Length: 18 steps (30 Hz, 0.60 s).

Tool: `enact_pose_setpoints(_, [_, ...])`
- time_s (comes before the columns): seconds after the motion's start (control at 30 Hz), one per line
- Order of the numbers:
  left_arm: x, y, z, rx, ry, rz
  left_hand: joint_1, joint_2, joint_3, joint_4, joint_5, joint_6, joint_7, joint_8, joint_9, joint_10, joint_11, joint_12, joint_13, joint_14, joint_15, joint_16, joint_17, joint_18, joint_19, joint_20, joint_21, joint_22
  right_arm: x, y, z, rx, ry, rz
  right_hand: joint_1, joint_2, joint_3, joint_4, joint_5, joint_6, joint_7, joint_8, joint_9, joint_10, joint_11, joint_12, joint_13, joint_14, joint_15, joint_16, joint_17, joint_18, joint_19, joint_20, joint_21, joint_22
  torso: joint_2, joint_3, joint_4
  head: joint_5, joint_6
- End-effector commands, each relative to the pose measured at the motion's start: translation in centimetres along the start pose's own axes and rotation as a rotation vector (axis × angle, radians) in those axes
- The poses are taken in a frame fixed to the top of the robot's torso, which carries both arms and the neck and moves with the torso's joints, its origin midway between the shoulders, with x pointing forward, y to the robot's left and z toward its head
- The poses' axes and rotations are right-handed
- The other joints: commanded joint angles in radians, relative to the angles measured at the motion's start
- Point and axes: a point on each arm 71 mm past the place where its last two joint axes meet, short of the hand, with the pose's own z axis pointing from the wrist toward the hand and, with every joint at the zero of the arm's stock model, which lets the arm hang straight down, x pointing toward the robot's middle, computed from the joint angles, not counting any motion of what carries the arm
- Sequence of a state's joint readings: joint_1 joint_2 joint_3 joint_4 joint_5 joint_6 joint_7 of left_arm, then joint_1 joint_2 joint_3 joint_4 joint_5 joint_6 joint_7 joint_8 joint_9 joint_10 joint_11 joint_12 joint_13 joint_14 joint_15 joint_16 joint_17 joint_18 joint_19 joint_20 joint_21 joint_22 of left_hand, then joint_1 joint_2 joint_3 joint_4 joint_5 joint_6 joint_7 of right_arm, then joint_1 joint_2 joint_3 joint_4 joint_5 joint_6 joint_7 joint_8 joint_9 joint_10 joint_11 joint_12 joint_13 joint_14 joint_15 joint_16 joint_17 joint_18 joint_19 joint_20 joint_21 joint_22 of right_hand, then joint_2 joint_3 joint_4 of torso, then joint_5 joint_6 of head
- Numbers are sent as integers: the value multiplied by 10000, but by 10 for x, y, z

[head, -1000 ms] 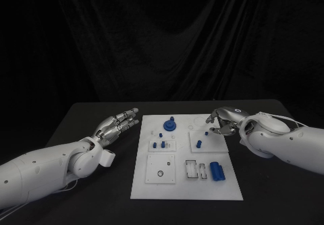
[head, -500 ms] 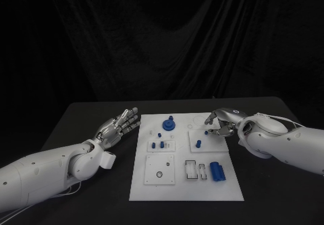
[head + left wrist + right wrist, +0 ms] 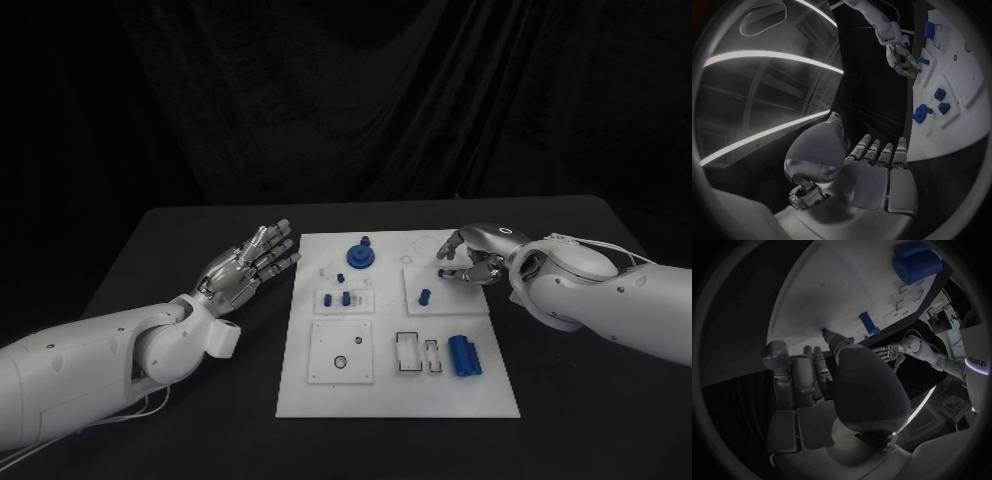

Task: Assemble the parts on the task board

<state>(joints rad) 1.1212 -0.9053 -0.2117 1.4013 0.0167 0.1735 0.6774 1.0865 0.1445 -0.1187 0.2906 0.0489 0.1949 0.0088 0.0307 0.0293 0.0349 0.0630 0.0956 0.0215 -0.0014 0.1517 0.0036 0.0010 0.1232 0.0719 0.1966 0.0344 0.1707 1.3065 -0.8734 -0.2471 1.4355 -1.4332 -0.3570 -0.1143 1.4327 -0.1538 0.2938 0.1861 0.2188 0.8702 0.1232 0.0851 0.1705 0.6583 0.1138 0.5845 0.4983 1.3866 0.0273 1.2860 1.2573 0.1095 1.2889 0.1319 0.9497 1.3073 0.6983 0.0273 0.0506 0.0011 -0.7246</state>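
The white task board (image 3: 490,395) lies in the middle of the black table. My right hand (image 3: 473,255) curls over the board's far right corner, its thumb tip at a small blue peg (image 3: 444,271) that stands on the board there. The same hand (image 3: 901,56) and peg (image 3: 922,61) appear in the left wrist view. My left hand (image 3: 245,265) hovers flat beside the board's left edge, fingers spread, holding nothing. A blue gear-like part (image 3: 361,262) stands at the far middle, and a second upright peg (image 3: 427,295) stands close to the right hand.
Small blue pegs (image 3: 340,299) stand in a square inset left of centre. A blue cylinder (image 3: 464,355) lies near the right edge beside two white slots (image 3: 417,354). A plate with a ring hole (image 3: 340,362) sits at the near left.
The whole picture has shifted, so the camera moved. My left hand's fingers have spread a little wider. The right hand stays at the same corner of the board.
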Motion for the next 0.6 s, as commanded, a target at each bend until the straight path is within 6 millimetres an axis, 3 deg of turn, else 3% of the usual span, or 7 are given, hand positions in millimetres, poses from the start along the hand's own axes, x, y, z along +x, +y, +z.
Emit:
enact_pose_setpoints(0.03, [4, -14, -2, 1809, 40, -487, 48, 225, -95, -25, -19, -53, 12, -35, -9, 26, 117, -21, -2, 14, 74, -36, -10, -158, -16, -13, -40, -17, 2, 2, -1, -119, 90, -48, 53, 105, -90, -4, 111, 18, 25, 35, -11, 198, -8, -73, -144, 128, -5, 90, 59, 66, 156, 3, 135, 1083, 101, -3, -3, -95, -15])
enact_pose_setpoints(0.3, [6, -15, -4, 1805, 36, -714, 628, 588, -411, -272, 389, 12, 60, -32, -9, 47, 244, 25, -2, 14, 246, -36, -10, -220, -11, 102, -7, -45, 2, 4, 0, -191, 141, -43, 164, 116, -97, 1, 412, 72, -14, 61, -3, 388, -23, -155, -376, 149, -24, 94, 23, 59, 215, -17, 149, 1095, 207, 4, -30, -177, -85])
enact_pose_setpoints(0.4, [6, -15, -5, 1794, 42, -740, 908, 723, -565, -478, 814, 29, 63, -30, -6, 57, 320, 53, 2, 14, 295, -36, -10, -216, -3, 154, 7, -60, 3, 5, 0, -212, 177, -45, 202, 123, -83, -6, 470, 90, -19, 70, 0, 447, -30, -167, -426, 150, -29, 94, 16, 58, 222, -22, 146, 1096, 273, -11, -15, -210, -67])
enact_pose_setpoints(0.6, [6, -15, -5, 1781, 53, -767, 1042, 796, -659, -610, 1032, 58, 49, -25, -2, 71, 357, 84, 7, 23, 321, -32, -7, -208, 9, 187, 18, -56, 2, 8, 1, -392, 74, -22, 406, 159, 83, -40, 974, 297, -9, 164, 35, 793, -69, -215, -698, 151, -47, 102, -17, 58, 239, -44, 116, 1104, 329, -12, -24, -191, -94])
